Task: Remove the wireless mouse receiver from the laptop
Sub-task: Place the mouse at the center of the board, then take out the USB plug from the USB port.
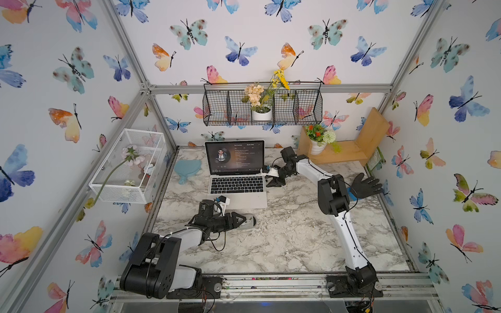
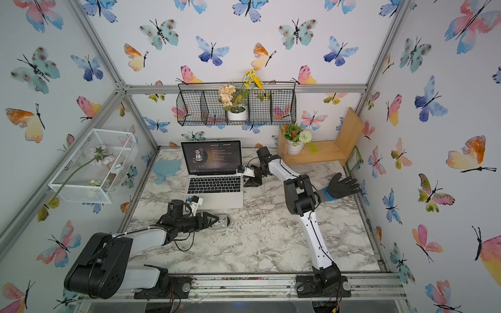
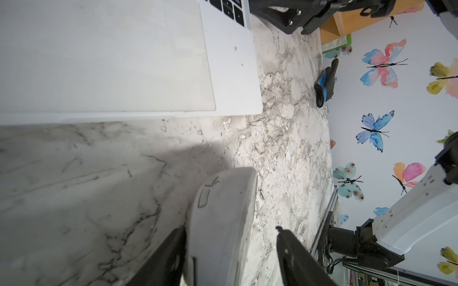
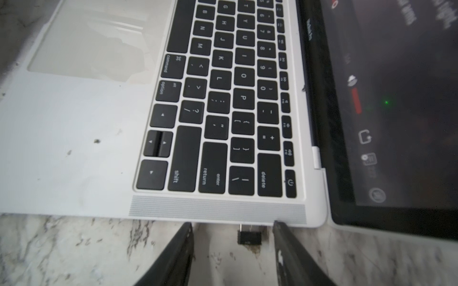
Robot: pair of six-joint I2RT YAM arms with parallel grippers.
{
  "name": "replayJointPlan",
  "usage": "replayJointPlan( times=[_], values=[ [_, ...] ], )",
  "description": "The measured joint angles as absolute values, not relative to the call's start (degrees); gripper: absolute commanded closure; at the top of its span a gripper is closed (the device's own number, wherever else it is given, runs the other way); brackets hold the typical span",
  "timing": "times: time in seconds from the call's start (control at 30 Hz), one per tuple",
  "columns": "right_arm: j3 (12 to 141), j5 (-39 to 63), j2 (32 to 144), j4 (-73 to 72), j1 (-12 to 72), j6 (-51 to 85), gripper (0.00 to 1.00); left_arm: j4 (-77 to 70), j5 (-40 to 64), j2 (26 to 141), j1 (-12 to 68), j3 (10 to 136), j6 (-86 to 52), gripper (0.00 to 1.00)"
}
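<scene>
The silver laptop [image 1: 254, 199] [image 2: 230, 199] stands open at the back of the marble table in both top views. The wireless mouse receiver [image 4: 249, 237], a tiny dark stub, sticks out of the laptop's [image 4: 74, 148] right side edge in the right wrist view. My right gripper [image 4: 232, 224] [image 1: 267, 181] is open, one finger on each side of the receiver, with a gap on both sides. Its tips reach the laptop's edge. My left gripper [image 3: 230, 229] [image 1: 242, 220] lies low in front of the laptop, open around the grey mouse [image 3: 223, 222] [image 1: 250, 220]. One finger rests against the mouse and the other stands apart.
A black glove [image 1: 366, 185] lies at the right wall. A blue flat piece [image 1: 187, 168] lies left of the laptop. A wooden shelf [image 1: 349, 154] with a flower pot [image 1: 317, 147] stands back right. A white wire basket [image 1: 127, 165] hangs on the left wall and a black one [image 1: 217, 108] on the back wall.
</scene>
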State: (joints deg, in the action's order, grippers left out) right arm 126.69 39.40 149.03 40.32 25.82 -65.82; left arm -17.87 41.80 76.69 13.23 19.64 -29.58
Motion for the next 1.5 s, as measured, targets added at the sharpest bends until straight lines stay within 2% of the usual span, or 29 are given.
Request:
replayJointPlan(
  times=[0.47,0.83,1.3,1.5],
  values=[
    [126.5,39.0,149.0,39.8,25.8,-66.0,0.6,-15.6,41.1,75.7,13.0,20.1,-28.9,0.36],
    [126.4,38.7,149.0,39.2,25.8,-66.7,0.69,-14.4,39.9,70.2,7.9,22.4,-28.5,0.32],
    [126.4,38.5,149.0,38.7,25.8,-66.9,0.74,-14.1,39.8,70.8,6.4,22.7,-28.1,0.32],
    [126.4,38.3,149.0,38.2,25.7,-67.2,0.82,-14.2,39.8,71.3,6.3,22.7,-28.1,0.32]
  ],
)
